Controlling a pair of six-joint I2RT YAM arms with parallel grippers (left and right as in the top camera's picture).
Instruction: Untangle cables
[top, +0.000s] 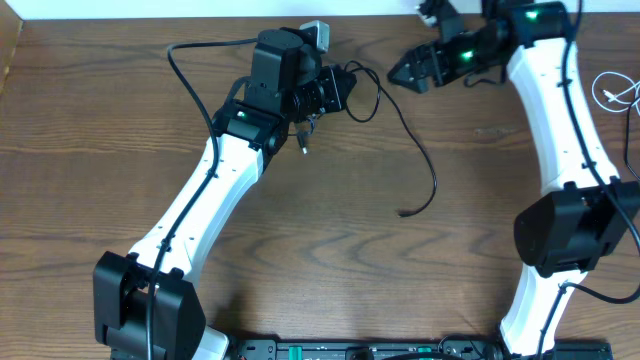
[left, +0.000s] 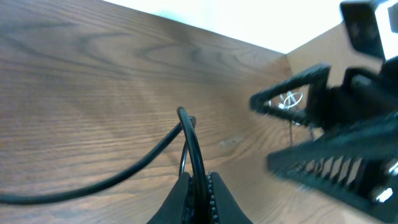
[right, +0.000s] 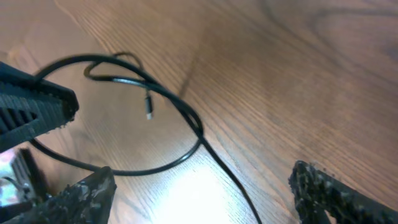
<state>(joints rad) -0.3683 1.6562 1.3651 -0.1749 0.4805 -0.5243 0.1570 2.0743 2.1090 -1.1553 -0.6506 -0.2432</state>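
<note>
Two cables: left end effector (left: 199, 193) clamps tight on the black cable (right: 198, 130), right end effector (top: 405, 72) gapes empty (white cable (top: 615, 92) lies well apart).

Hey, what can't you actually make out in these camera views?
White cable: overhead, cut off by the right edge; tiny and blurred in left wrist view.
Black cable: overhead, the left gripper hides the stretch it holds.
Right gripper: blurred in left wrist view; only fingertips show in its own.
</note>
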